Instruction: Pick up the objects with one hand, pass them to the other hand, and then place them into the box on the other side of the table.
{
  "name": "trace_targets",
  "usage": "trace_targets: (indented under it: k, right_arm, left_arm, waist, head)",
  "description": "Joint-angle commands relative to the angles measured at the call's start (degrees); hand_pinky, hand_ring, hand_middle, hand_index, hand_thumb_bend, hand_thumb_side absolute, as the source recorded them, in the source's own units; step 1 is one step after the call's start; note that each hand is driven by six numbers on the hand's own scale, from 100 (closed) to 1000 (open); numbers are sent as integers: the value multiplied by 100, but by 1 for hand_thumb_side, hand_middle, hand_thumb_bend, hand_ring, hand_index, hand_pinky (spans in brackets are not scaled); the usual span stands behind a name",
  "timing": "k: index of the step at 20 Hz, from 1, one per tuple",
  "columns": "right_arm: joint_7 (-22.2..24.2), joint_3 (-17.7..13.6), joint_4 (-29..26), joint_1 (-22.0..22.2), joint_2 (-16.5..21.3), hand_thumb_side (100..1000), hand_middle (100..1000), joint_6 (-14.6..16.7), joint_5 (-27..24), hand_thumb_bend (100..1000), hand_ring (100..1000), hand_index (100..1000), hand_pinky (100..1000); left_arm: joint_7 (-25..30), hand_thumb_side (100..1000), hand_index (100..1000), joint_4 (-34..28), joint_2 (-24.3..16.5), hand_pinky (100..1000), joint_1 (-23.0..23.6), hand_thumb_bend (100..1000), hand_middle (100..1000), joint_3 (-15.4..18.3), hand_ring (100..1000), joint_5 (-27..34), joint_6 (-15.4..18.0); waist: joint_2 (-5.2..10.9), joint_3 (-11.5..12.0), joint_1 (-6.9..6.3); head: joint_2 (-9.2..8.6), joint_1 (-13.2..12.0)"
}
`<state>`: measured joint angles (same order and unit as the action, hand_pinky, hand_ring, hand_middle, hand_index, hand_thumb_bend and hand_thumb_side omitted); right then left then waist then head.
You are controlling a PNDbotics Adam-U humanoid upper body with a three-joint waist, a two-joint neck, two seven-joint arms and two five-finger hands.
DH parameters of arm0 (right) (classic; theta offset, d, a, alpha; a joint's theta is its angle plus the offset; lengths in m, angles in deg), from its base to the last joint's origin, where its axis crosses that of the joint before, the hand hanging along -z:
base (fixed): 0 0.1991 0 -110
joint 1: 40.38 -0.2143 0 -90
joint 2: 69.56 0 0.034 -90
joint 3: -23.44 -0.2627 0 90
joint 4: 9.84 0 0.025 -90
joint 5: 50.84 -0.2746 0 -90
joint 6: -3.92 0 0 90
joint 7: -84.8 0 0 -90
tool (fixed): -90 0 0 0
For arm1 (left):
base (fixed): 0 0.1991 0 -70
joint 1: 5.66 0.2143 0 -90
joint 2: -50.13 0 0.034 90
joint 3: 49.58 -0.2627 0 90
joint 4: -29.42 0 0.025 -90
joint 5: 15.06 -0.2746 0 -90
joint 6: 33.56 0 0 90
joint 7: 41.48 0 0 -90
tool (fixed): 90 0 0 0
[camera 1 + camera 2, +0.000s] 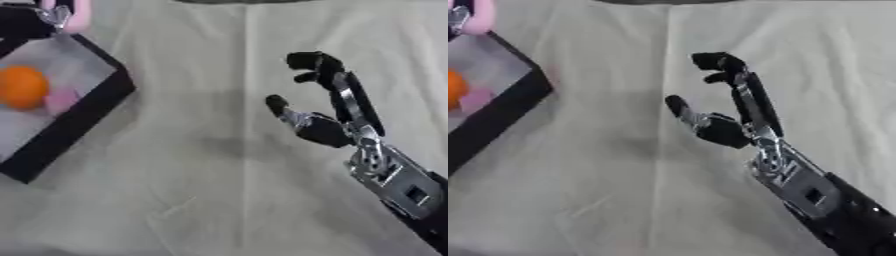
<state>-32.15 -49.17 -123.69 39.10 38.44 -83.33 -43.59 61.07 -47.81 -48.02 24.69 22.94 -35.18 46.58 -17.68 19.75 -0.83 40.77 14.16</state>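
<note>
A black-rimmed box point(83, 107) with a pale floor sits at the left edge. Inside it lie an orange ball point(22, 87) and a small pink thing point(61, 100) beside the ball. My left hand point(26, 25) shows only partly in the upper left corner, above the box's far end, with its fingers curled on a pink object point(79, 17). My right hand point(328, 130) hovers over the middle right of the table. It is open and holds nothing, with the thumb pointing left and the fingertips bent over at the top.
A cream cloth point(201, 190) with creases covers the table. My right forearm point(402, 185) runs off to the lower right corner. A dark shape shows at the far top edge.
</note>
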Motion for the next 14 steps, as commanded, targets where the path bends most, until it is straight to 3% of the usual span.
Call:
trace_targets:
  k: [1, 11, 14]
  right_arm:
    - [-21, -60, -74, -12, 15, 492, 723, -19, 60, 511, 783, 794, 699]
    - [-38, -59, -74, 1, -135, 493, 721, -59, 157, 516, 781, 792, 698]
    - [-42, -59, -74, -3, -158, 494, 720, -79, 175, 518, 780, 792, 697]
  left_arm:
    - [-79, 100, 366, 32, -328, 873, -19, 100, 420, 157, 493, 87, -37]
    - [-53, 100, 390, 611, -451, 910, 163, 100, 438, 335, 506, 146, -81]
    - [-30, 100, 442, 788, -428, 932, 198, 100, 466, 378, 524, 114, -50]
  waist:
    - [201, -7, -10]
    - [171, -62, 90]
    - [159, -78, 105]
  head:
    - [-101, -149]
    - [-204, -469]
    - [-207, -537]
